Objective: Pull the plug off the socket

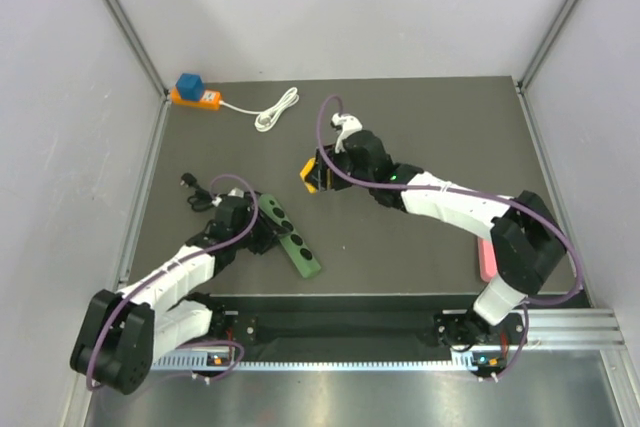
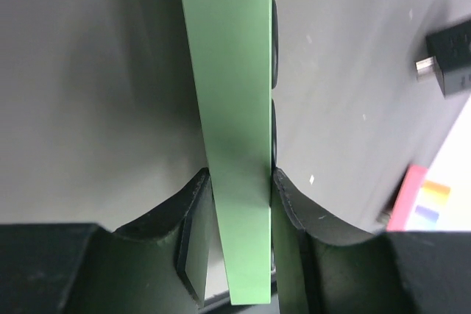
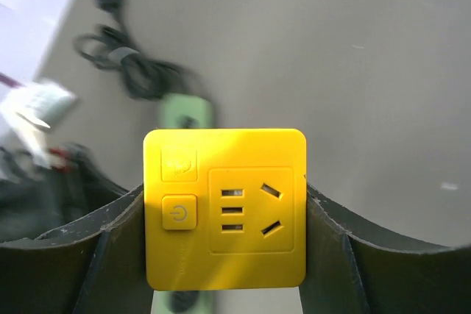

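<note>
The socket is a long green power strip (image 1: 295, 239) lying on the dark table. My left gripper (image 1: 262, 237) is shut on its middle; in the left wrist view the strip (image 2: 232, 108) stands edge-on between both pads of that gripper (image 2: 239, 182). The plug is a yellow cube (image 1: 311, 175) with a black underside. It hangs in the air above and behind the strip, apart from it, with my right gripper (image 1: 320, 175) shut on its sides. The right wrist view shows the cube's face (image 3: 224, 207) filling that gripper (image 3: 224, 196), with the strip (image 3: 186, 112) blurred beyond it.
A coiled black cord (image 1: 200, 192) lies left of the strip. At the back left sits an orange and blue adapter (image 1: 195, 93) with a white cable (image 1: 277, 109). A pink block (image 1: 487, 259) lies by the right arm's base. Grey walls enclose the table.
</note>
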{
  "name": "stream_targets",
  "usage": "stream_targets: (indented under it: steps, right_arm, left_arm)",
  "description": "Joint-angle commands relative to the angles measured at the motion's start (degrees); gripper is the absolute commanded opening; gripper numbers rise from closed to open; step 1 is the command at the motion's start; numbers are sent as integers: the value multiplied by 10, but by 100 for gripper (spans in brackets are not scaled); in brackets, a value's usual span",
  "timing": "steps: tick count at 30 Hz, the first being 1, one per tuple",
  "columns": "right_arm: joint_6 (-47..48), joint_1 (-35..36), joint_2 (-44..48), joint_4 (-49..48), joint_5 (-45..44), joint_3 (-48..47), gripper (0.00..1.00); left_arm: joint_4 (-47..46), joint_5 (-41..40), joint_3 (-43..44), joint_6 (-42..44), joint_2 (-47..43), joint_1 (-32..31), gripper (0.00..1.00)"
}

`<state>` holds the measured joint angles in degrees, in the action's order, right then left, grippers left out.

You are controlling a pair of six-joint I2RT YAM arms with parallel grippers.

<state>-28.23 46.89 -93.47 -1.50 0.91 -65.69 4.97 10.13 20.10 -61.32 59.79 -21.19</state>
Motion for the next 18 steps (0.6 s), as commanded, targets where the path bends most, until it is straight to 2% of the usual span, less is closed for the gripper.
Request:
stream_targets:
  steps: [1, 3, 5, 8, 9, 11, 13, 18]
  right_arm:
    - [74, -71, 15, 33, 70, -10, 0]
    - [93, -105, -9, 74, 134, -31, 0]
    - [142, -121, -40, 120, 148, -76, 0]
    - [203, -124, -99, 298, 129, -171, 4]
    - [211, -124, -110, 325, 132, -189, 4]
    - [201, -123, -115, 339, 140, -198, 7]
    - [186, -123, -113, 326, 175, -194, 16]
    - [221, -148, -172, 382, 243, -247, 16]
  left_arm:
    - [76, -49, 13, 49, -13, 40, 0]
    - [80, -41, 10, 60, -23, 72, 0]
    - [81, -32, 4, 66, -31, 97, 0]
    - [69, -27, -1, 71, -52, 110, 0]
    - [58, -27, -1, 75, -56, 111, 0]
    - [52, -31, -1, 94, -63, 114, 0]
    - [62, -40, 6, 111, -70, 118, 0]
    - [104, -63, 43, 169, -61, 131, 0]
